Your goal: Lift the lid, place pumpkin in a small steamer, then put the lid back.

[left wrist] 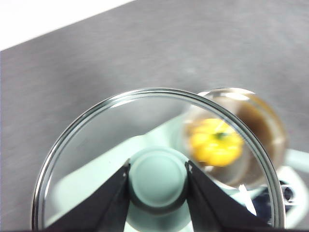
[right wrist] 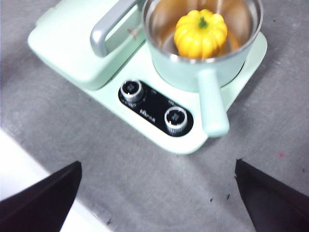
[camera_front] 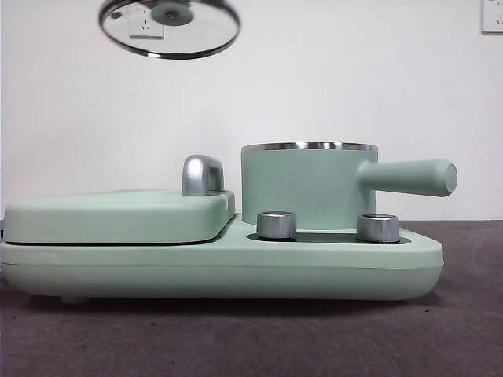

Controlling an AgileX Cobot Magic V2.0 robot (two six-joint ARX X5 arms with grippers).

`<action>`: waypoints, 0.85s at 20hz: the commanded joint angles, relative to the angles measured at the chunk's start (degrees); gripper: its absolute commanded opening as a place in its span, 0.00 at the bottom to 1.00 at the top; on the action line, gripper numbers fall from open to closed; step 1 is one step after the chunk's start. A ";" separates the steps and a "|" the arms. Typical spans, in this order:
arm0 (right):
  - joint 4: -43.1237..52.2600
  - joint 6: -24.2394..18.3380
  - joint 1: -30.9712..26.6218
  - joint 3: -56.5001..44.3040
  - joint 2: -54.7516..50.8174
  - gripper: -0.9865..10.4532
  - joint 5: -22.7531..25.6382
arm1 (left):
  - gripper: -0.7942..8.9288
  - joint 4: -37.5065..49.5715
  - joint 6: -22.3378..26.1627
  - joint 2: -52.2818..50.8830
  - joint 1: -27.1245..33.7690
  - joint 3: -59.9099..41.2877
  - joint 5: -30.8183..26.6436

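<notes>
So the pumpkin [right wrist: 200, 33] is sitting inside the small steamer [right wrist: 193, 72], stem up, more or less in the middle of the steel bowl. The steamer is the landmark here: it stands on the mint-green cooker base [camera_front: 236, 267], with its long handle [camera_front: 409, 177] sticking out sideways, away from the flat griddle cover [camera_front: 118, 216] that lies just beside it on the same base. The griddle cover has a chunky steel handle [camera_front: 202, 174] on the side nearest the steamer. Two silver dials [camera_front: 277, 225] sit in a black panel on the base, right in front of the steamer.

The lid [camera_front: 169, 27] is off the steamer and up in the air, well above it and off toward the griddle side, tilted a bit. The left gripper [left wrist: 158, 176] is pinching it by the mint-green knob [left wrist: 158, 180], one black jaw pressed on each side. Through the glass in the left wrist view you can make out the steamer and the yellow pumpkin below, a little blurry.

The right gripper [right wrist: 157, 193] is spread wide with nothing between its jaws, hanging above the grey table [right wrist: 145, 183] on the dial side of the steamer, well apart from it. In the front view neither arm shows, just the lid near the top edge.
</notes>
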 commanded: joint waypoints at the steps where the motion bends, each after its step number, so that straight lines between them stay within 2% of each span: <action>1: 2.71 2.01 0.37 -4.70 -7.82 0.53 -0.15 | 0.20 2.86 -1.75 0.28 -2.95 1.05 0.33; 4: 2.99 2.36 0.37 -8.70 -17.11 0.53 -0.13 | 0.20 4.66 -1.70 1.16 -7.41 1.05 0.33; 7: 2.93 2.36 0.37 -9.70 -21.59 0.53 -0.13 | 0.20 6.45 -1.68 2.80 -10.62 1.05 0.33; 17: 2.93 3.74 0.37 -9.70 -23.89 0.53 -0.50 | 0.20 11.67 -0.70 11.37 -15.39 1.05 0.28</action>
